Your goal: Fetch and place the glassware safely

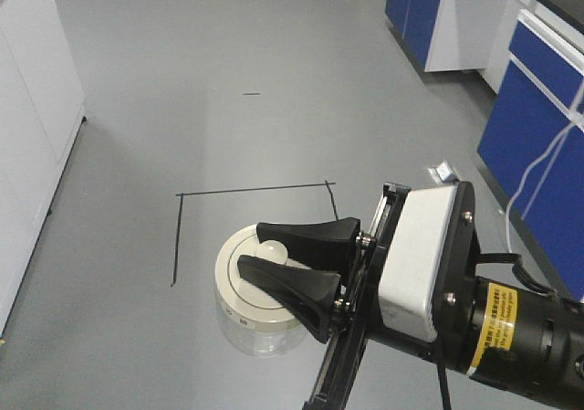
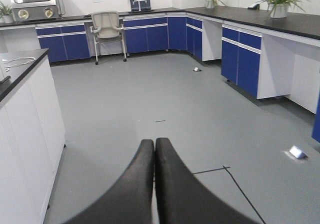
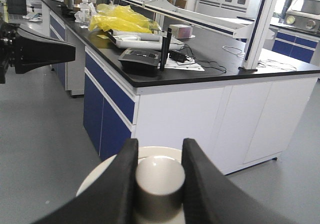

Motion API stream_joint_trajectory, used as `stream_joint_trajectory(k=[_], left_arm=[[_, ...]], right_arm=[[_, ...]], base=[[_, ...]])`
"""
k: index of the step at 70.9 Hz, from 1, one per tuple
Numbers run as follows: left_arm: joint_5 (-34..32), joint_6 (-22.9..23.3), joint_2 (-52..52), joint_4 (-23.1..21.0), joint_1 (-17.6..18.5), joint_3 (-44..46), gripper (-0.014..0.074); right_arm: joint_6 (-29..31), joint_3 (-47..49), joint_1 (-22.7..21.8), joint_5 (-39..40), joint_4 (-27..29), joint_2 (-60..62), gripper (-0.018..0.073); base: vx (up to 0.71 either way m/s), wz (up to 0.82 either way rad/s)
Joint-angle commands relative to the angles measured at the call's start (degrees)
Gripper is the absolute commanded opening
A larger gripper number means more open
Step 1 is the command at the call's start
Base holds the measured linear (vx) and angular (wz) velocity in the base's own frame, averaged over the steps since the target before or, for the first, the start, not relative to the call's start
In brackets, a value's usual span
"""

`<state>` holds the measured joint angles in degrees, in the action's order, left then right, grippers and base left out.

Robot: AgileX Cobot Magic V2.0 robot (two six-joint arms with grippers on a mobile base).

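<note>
Transport step, I judge: right hand grips glassware by its lid knob; left hand closed, empty. Next needs level travel toward desk edge.

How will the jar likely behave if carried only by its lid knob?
The right gripper pinches only the round knob, which looks smooth, so it may slip. Whether the lid locks onto the jar cannot be seen; if loose, the jar could drop. Being clear glass, it would probably shatter on the floor.
</note>
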<state>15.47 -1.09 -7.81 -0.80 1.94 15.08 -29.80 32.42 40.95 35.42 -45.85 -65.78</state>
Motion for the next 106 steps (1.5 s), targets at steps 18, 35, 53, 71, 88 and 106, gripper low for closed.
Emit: stream_joint_trajectory(k=[18, 35, 53, 71, 88, 106], left_arm=[[-4.22, 0.17, -0.51, -0.38, 0.09, 1.35, -0.0007], [-4.22, 0.17, -0.51, -0.38, 0.09, 1.35, -0.0007], [-4.22, 0.17, -0.51, -0.38, 0.09, 1.35, -0.0007], [-4.22, 0.17, -0.51, -0.38, 0.09, 1.35, -0.0007], [-4.22, 0.17, -0.51, -0.38, 0.09, 1.35, -0.0007], [-4.22, 0.17, -0.51, -0.38, 0.09, 1.35, -0.0007]], right_arm=[[0.2, 1.63, 0.01, 4.77, 1.87, 1.51, -0.0003], [0.2, 1.63, 0.01, 4.77, 1.87, 1.51, -0.0003], [0.2, 1.63, 0.01, 4.77, 1.87, 1.51, -0.0003], [0.2, 1.63, 0.01, 4.77, 1.87, 1.51, -0.0003], [0.2, 1.63, 0.01, 4.77, 1.87, 1.51, -0.0003], [0.2, 1.63, 0.01, 4.77, 1.87, 1.51, -0.0003]], base=[[0.43, 0.16], [0.48, 0.1], [0.52, -0.01], [0.55, -0.04], [0.58, -0.03], [0.59, 0.07]])
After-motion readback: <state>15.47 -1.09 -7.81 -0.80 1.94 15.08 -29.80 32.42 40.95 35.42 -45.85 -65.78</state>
